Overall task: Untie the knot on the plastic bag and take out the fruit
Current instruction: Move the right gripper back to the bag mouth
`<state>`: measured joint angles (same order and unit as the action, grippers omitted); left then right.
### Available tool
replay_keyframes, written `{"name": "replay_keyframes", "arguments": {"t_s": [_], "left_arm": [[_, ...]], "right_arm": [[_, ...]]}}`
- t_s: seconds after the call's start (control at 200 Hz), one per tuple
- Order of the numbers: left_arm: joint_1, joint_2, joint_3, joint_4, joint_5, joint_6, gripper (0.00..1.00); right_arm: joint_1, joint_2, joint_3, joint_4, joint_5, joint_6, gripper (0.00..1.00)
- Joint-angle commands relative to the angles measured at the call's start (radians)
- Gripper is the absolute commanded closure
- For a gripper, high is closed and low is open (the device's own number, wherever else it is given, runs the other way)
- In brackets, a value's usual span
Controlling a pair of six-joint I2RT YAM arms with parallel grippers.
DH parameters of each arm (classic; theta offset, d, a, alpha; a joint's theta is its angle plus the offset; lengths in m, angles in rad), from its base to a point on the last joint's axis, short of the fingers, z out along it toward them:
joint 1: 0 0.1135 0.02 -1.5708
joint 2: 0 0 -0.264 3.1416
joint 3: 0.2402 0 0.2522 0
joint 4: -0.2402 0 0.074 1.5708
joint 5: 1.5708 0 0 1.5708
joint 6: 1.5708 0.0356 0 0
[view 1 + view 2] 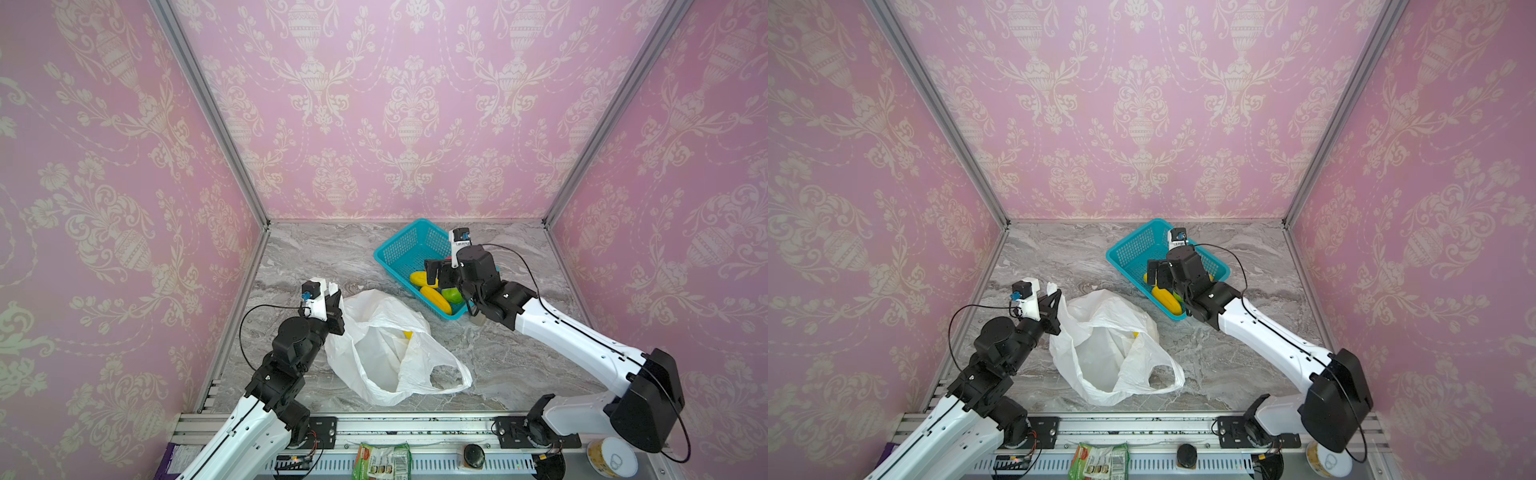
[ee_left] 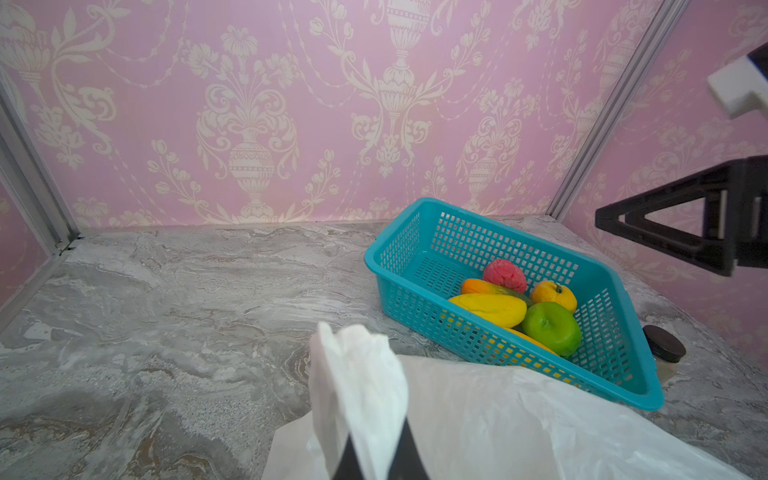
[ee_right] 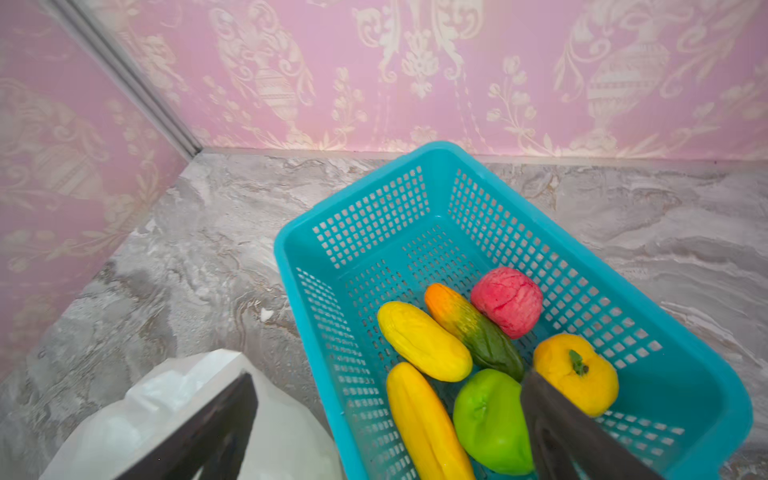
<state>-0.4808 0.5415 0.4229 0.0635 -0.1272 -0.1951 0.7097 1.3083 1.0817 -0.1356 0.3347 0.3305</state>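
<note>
White thin film, crinkled: the plastic bag (image 1: 386, 345) is slumped on the grey marble table (image 1: 307, 257), just left of the teal basket (image 1: 399, 245) and nearer to me. I cannot tell whether film and basket touch. No knot shows and the mouth gapes. One handle stands up in the left gripper (image 1: 335, 297), whose jaws are pressed together on it at the bag's side farthest from the basket. The loose handle (image 1: 451, 374) lies as an open loop on the marble.

Handling, as I judge it: the bag is nearly weightless, limp and slippery, and will collapse under any push. It is best held by a bunched handle or the mouth rim.

Fruit in the bag: one yellow piece (image 1: 408, 334) peeps between folds on the basket side. It is probably hard, glossy and apt to roll, so take it across its narrow width.

Fruit in the basket's near end:
- yellow mango (image 3: 424, 340)
- banana (image 3: 424, 419)
- orange-green mango (image 3: 473, 328)
- green apple (image 3: 490, 419)
- pink-red ball (image 3: 507, 301)
- yellow apple (image 3: 575, 374)

The right gripper (image 3: 388, 377) hangs over that near end, jaws spread wide, holding nothing.

A dark-lidded jar (image 2: 664, 343) stands just right of the basket's near corner.

Room: there is bare marble left of the basket, and the basket's far half is free. The back wall stands close behind it.
</note>
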Motion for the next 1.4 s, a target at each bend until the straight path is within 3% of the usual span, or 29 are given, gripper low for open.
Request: {"name": "replay_keyframes", "arguments": {"t_s": [0.0,0.18,0.43,0.821,0.906,1.006,1.106,1.396], "left_arm": [[-0.003,0.007,-0.008,0.023,0.045,0.018,1.0],[-0.003,0.011,-0.007,0.025,0.065,0.017,1.0],[-0.004,0.006,-0.006,0.027,0.082,0.019,1.0],[-0.002,-0.009,0.004,0.014,0.086,0.024,1.0],[-0.003,-0.011,-0.002,0.023,0.085,0.021,1.0],[-0.003,-0.006,-0.008,0.039,0.083,0.018,1.0],[-0.003,0.012,0.005,0.033,0.081,0.025,1.0],[-0.003,0.019,0.028,0.024,0.094,0.032,1.0]], "right_arm": [[0.093,-0.078,-0.05,0.042,0.06,-0.099,0.08],[0.295,-0.1,-0.092,0.129,0.031,-0.162,0.3],[0.481,0.124,-0.007,0.097,0.099,-0.156,0.5],[0.507,0.313,0.052,0.048,0.136,-0.052,0.6],[0.514,0.273,0.024,0.037,0.185,-0.037,0.61],[0.533,0.174,-0.038,0.071,0.215,-0.053,0.46],[0.556,0.085,-0.068,0.072,0.234,-0.068,0.41],[0.641,0.111,0.05,-0.065,0.205,-0.043,0.55]]}}
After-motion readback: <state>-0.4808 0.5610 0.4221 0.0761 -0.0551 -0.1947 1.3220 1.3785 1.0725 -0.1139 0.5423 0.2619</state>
